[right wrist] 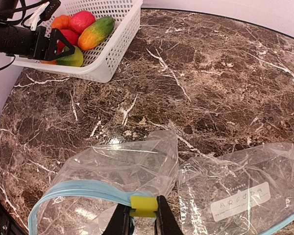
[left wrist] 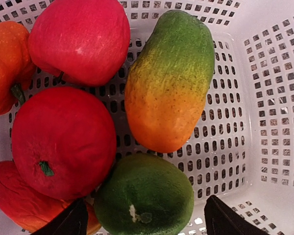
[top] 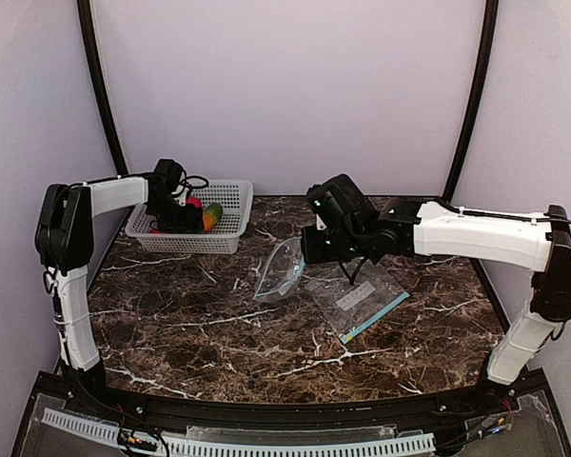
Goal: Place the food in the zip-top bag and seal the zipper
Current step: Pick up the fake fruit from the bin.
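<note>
- While the left gripper (left wrist: pixel 144 220) is hanging inside the white mesh basket (left wrist: pixel 264 122), its jaws are standing spread wide, released. One finger is sitting on each side of the green round fruit (left wrist: pixel 144 196), and nothing is grasped.
- All the food (right wrist: pixel 81 34) is lying in that basket. The upper red fruit (left wrist: pixel 78 39) and lower red fruit (left wrist: pixel 61 142) are crowding together, the green-to-orange long fruit (left wrist: pixel 169 81) is lying beside them, and the orange fruit (left wrist: pixel 5 63) is showing at the left edge.
- The right gripper (right wrist: pixel 143 218) is clenching the zip-top bag (right wrist: pixel 117 166) at its yellow slider (right wrist: pixel 143 205), and the blue-edged mouth is gaping.
- A second clear bag (right wrist: pixel 245 191) is lying flat on the marble table (right wrist: pixel 210 73), just beside the held one.
- The basket is sitting at the table's far left corner, well apart from both bags.
</note>
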You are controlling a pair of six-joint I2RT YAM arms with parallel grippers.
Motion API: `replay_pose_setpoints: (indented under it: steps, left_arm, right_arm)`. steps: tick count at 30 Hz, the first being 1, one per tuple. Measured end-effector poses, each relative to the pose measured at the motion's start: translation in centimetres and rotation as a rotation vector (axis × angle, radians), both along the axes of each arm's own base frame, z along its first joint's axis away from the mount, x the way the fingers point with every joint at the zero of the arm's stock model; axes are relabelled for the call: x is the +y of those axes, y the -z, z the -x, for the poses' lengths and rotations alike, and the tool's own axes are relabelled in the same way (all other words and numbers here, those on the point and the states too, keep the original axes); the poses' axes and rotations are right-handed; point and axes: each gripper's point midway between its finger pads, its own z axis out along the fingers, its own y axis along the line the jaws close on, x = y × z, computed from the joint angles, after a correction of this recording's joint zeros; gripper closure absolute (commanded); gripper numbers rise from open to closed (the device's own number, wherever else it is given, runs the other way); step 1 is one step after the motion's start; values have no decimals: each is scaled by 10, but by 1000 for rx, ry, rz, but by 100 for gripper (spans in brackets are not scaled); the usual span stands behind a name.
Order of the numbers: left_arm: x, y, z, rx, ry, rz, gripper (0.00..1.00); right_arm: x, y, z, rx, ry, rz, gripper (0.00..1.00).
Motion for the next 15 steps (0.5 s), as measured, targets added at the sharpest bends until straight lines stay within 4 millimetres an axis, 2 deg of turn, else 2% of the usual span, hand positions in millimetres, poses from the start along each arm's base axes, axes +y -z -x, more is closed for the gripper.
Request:
replay_pose_setpoints:
  steps: [7, 11, 15]
  left_arm:
    - [-2, 22, -2, 37, 19, 5, 17]
    - [-6, 27, -3, 38, 33, 24, 18]
    - [-7, 27, -5, 32, 41, 19, 25]
  right_arm:
    - [6, 6, 0, 17, -13, 1, 100]
    - [6, 4, 0, 16, -15, -2, 100]
    - [7, 4, 0, 15, -16, -4, 100]
